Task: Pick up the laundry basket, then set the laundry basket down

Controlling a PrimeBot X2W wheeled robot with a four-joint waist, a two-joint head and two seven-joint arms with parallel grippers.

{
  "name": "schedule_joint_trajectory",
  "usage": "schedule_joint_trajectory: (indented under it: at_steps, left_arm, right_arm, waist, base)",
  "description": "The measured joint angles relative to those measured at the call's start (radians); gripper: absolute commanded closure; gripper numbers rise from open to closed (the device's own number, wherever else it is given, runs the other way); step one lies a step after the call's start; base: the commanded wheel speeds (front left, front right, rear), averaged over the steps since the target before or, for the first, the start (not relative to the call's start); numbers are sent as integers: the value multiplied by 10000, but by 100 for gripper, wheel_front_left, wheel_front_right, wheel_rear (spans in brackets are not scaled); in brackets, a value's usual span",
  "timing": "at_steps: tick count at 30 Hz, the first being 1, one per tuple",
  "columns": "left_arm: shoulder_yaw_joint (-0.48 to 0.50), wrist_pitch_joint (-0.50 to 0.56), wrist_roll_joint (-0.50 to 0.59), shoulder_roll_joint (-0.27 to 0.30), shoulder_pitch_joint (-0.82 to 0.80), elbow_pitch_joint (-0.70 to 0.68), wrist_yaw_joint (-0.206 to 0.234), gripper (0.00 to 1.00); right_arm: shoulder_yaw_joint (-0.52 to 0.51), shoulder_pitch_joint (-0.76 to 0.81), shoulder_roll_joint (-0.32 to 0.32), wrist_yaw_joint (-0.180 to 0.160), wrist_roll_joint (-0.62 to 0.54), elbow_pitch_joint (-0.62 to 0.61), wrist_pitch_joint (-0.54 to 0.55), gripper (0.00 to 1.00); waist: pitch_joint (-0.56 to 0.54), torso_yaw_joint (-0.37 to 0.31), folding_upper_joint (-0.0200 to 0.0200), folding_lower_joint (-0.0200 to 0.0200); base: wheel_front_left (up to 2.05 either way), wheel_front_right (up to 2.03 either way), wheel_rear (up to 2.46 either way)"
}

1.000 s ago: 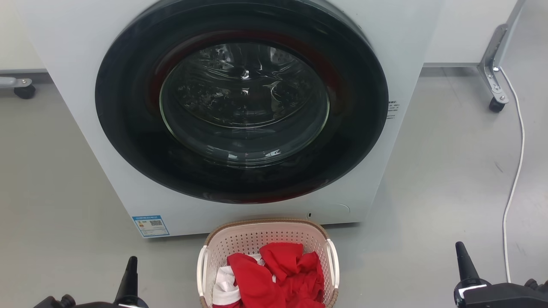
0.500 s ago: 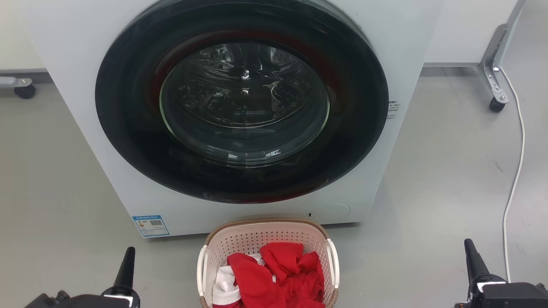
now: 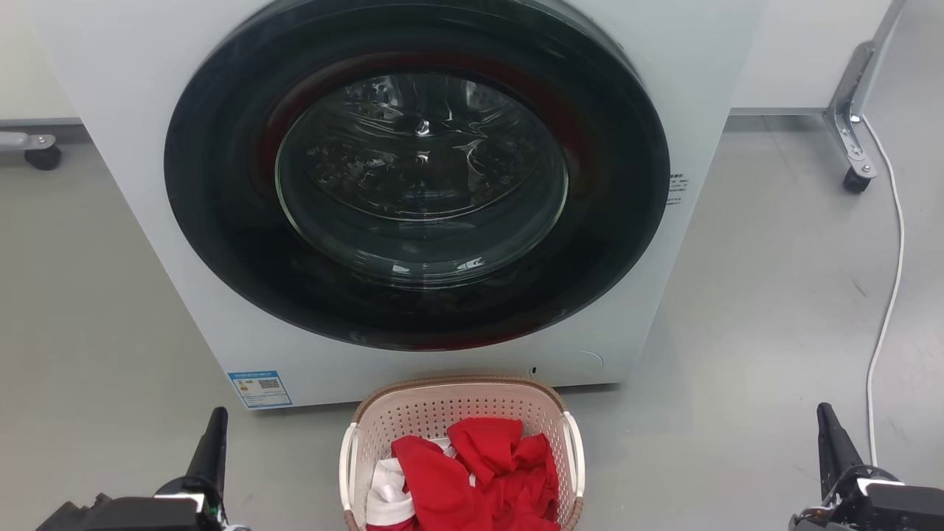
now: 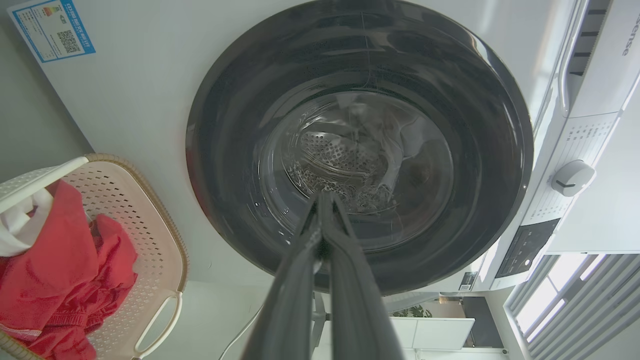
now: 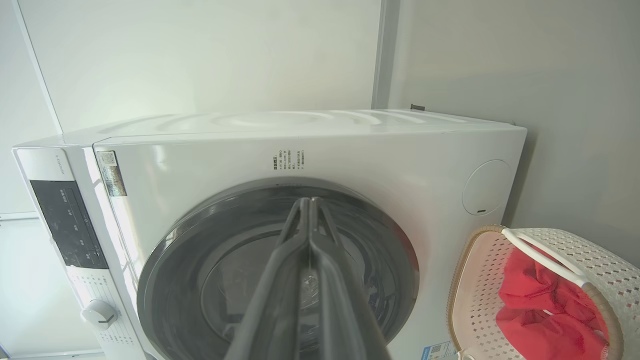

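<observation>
The laundry basket (image 3: 413, 413) stands on the floor just in front of the washer, cream and perforated with a brown rim and white side handles, holding red and white clothes. It also appears in the left wrist view (image 4: 150, 220) and the right wrist view (image 5: 575, 255). My left gripper (image 3: 215, 420) is at the lower left, well to the left of the basket, shut with its fingers together (image 4: 324, 200). At the lower right, my right gripper (image 3: 826, 417) is well to the right of the basket, also shut (image 5: 307, 202). Neither touches the basket.
A white front-loading washer (image 3: 147, 184) with a closed dark round door (image 3: 417, 173) rises behind the basket. A white cable (image 3: 889, 295) runs along the floor on the right, past a metal leg with a caster (image 3: 855, 173). Another caster (image 3: 40, 155) is at far left.
Both grippers have drifted outward, away from the basket: the left one further left, the right one further right. The basket and washer have not moved.
</observation>
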Motion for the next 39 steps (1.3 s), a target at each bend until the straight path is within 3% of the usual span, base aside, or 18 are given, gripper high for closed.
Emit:
schedule_joint_trajectory:
  at_steps: [39]
  left_arm:
    - [44, 81, -330, -19, -126, 50, -79, 100]
  right_arm:
    - [-92, -128, 23, 52, 224, 33, 73, 100]
  waist:
    - [0, 0, 0, 0]
  base:
    - [0, 0, 0]
